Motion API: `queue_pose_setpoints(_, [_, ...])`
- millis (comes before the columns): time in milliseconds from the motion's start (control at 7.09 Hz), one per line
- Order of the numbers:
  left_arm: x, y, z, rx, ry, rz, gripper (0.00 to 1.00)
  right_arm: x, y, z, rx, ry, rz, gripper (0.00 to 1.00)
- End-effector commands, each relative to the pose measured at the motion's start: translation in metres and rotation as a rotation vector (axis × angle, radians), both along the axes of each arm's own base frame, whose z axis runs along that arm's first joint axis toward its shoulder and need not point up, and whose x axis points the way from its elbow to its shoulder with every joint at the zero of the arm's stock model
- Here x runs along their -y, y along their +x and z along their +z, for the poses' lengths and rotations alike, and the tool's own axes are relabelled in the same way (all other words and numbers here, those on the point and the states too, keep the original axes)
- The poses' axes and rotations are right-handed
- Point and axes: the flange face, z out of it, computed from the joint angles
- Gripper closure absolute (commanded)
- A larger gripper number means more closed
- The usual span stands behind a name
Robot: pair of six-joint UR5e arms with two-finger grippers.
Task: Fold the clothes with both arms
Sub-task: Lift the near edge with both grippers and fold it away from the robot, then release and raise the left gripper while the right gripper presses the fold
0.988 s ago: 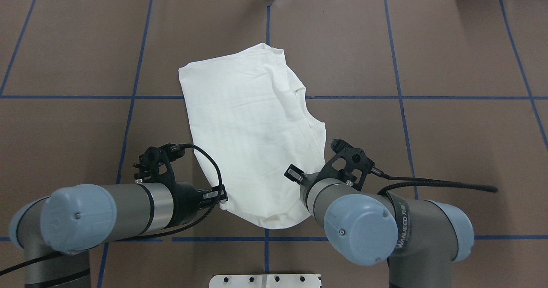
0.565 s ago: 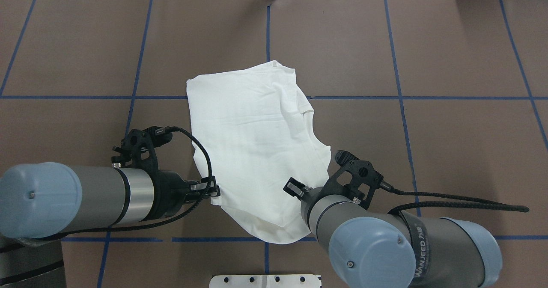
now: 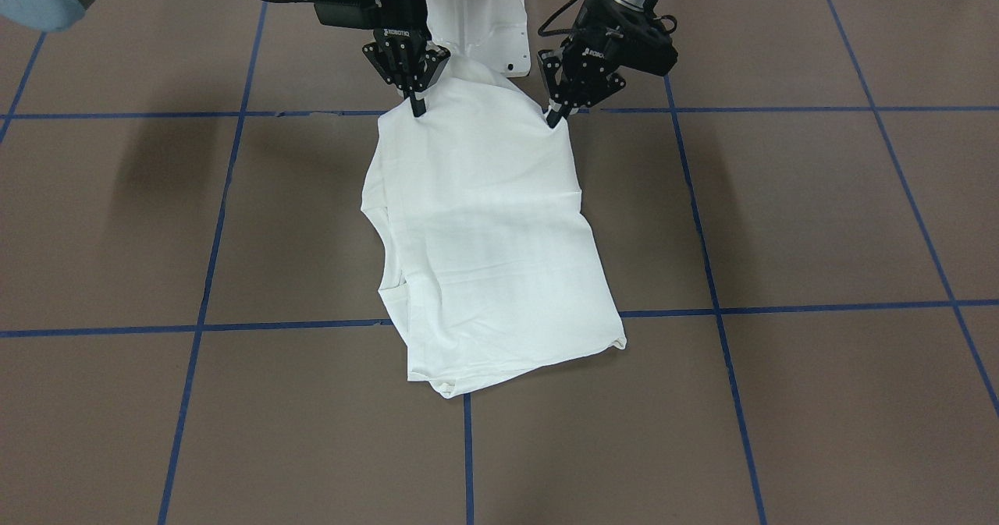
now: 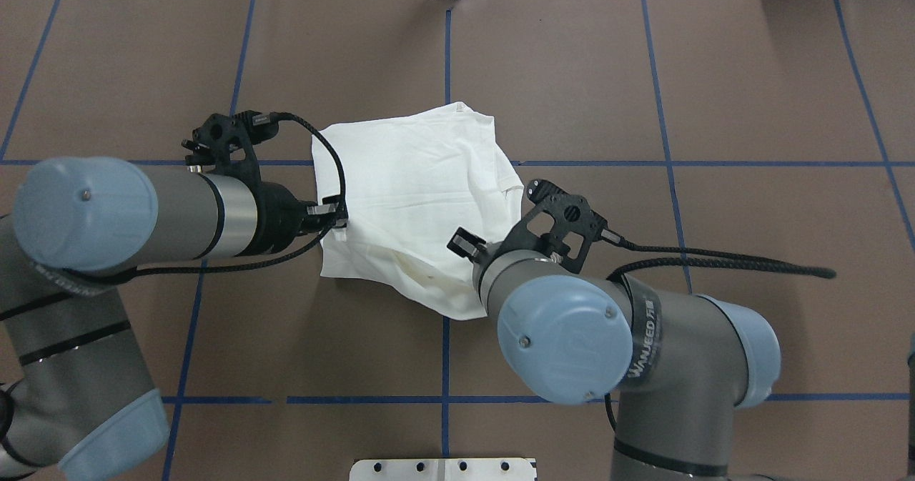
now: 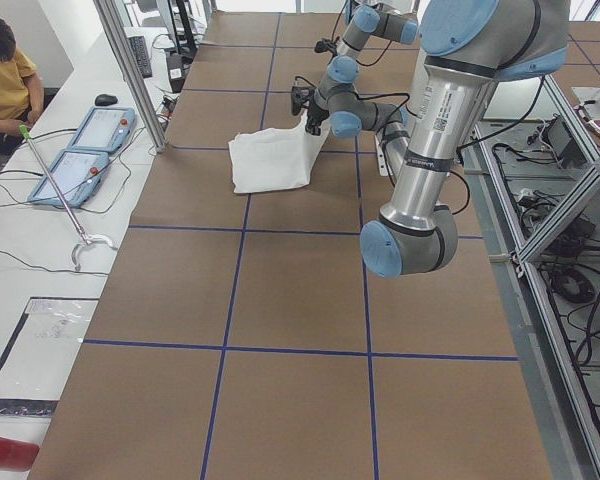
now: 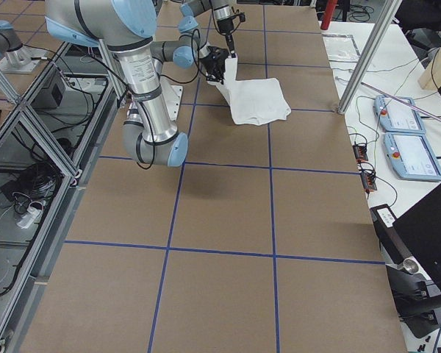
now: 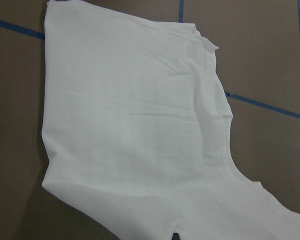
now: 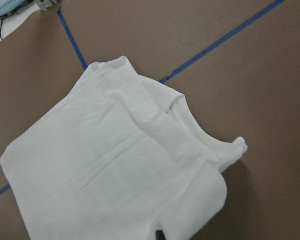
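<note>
Two hands are on the cloth: the left hand (image 3: 556, 116) is pinched tight on one corner of the white shirt (image 3: 488, 228), and the right hand (image 3: 418, 108) is clamped on the other corner of the same edge. That robot-side edge hangs lifted off the brown surface (image 3: 812, 213), stretched between them. The far part of the shirt lies flat, doubled over, across a blue tape line (image 3: 780, 306).

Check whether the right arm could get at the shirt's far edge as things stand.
Probably not yet. The right gripper is shut on the near edge of the shirt, holding it up alongside the left gripper. Nothing lies across the far edge, but it would have to let go first.
</note>
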Motion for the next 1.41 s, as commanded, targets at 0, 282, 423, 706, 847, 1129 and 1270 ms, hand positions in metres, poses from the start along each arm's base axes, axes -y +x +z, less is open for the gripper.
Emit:
queue_pose_setpoints(0, [0.077, -0.015, 0.020, 0.092, 0.027, -0.060, 1.00, 0.079, -0.005, -0.020, -0.065, 0.015, 0.056, 1.00])
queue_pose_setpoints(282, [0.131, 0.022, 0.043, 0.173, -0.004, -0.078, 1.00, 0.164, -0.062, -0.021, -0.097, 0.005, 0.089, 1.00])
queue_pose_setpoints(423, [0.143, 0.036, 0.059, 0.192, -0.010, -0.078, 1.00, 0.196, -0.096, -0.007, -0.090, 0.027, 0.093, 1.00])
queue_pose_setpoints(706, [0.167, 0.065, 0.089, 0.206, -0.020, -0.076, 1.00, 0.220, -0.121, 0.003, -0.138, 0.021, 0.087, 1.00])
queue_pose_setpoints(847, [0.175, 0.075, 0.099, 0.209, -0.020, -0.076, 1.00, 0.224, -0.125, 0.013, -0.171, 0.025, 0.072, 1.00])
queue_pose_setpoints(1129, [0.178, 0.076, 0.105, 0.229, 0.010, -0.058, 0.83, 0.236, -0.126, 0.028, -0.226, 0.040, 0.049, 0.58])
queue_pose_setpoints(1270, [0.178, 0.074, 0.107, 0.239, 0.023, -0.052, 0.01, 0.238, -0.126, 0.029, -0.247, 0.057, 0.031, 0.01])
